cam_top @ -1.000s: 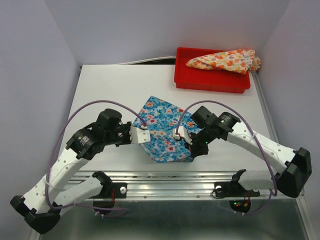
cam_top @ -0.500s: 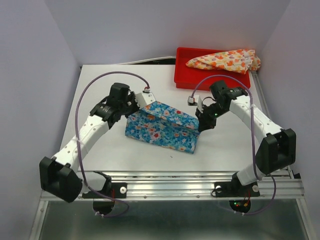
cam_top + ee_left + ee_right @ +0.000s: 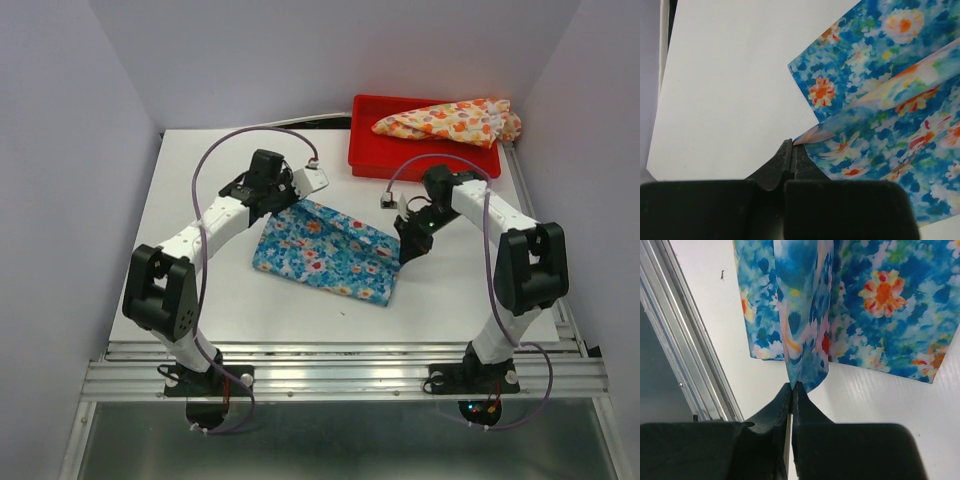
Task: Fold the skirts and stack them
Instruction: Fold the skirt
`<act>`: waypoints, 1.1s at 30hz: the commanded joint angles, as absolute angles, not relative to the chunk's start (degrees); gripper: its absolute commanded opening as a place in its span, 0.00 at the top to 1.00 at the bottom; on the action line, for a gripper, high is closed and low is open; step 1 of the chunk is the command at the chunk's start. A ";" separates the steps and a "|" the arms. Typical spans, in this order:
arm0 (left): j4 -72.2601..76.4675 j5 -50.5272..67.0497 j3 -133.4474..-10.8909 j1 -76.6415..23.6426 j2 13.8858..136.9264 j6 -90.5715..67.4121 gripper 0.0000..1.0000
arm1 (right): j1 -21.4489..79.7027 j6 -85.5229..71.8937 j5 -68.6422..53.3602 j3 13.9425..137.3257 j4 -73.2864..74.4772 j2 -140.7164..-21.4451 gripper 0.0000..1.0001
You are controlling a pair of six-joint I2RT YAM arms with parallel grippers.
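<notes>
My left gripper [image 3: 792, 146] is clenched on a folded edge of the blue skirt [image 3: 328, 250], jaws pressed together with the cloth pinched at their tips. My right gripper [image 3: 791, 386] is clamped just as tight on a fold at the skirt's opposite end.

From above, the blue skirt lies mid-table [image 3: 200, 170], partly folded. A raised crease runs across it between my 2 grippers, the left at its far-left corner and the right at its right side.

The tray [image 3: 420, 172] sits at the table's far-right corner, well apart from the blue skirt. It holds the cream skirt [image 3: 450, 120], which is bunched along the back and has 1 end spilling over the tray's right rim.

By count, I see 2 skirts, 1 on the table and 1 in the tray. There is 1 tray, and both of my 2 grippers are gripping cloth.
</notes>
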State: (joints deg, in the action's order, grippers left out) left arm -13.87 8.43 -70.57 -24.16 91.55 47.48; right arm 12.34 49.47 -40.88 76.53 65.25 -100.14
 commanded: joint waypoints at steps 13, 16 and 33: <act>-4.75 4.75 -80.94 -21.18 103.62 45.53 0.61 | 8.09 45.26 -38.59 85.69 60.91 -110.74 0.45; -5.70 3.78 -82.17 -20.57 102.75 42.82 0.12 | 8.09 43.60 -37.71 87.09 61.35 -112.06 0.33; -33.84 15.12 -58.37 -14.24 76.11 43.41 0.44 | 7.56 33.22 -39.90 93.52 57.39 -119.96 0.57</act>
State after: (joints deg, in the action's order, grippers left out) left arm -26.35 14.68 -64.27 -13.91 74.83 38.72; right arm 7.90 34.15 -37.39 92.07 57.23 -117.62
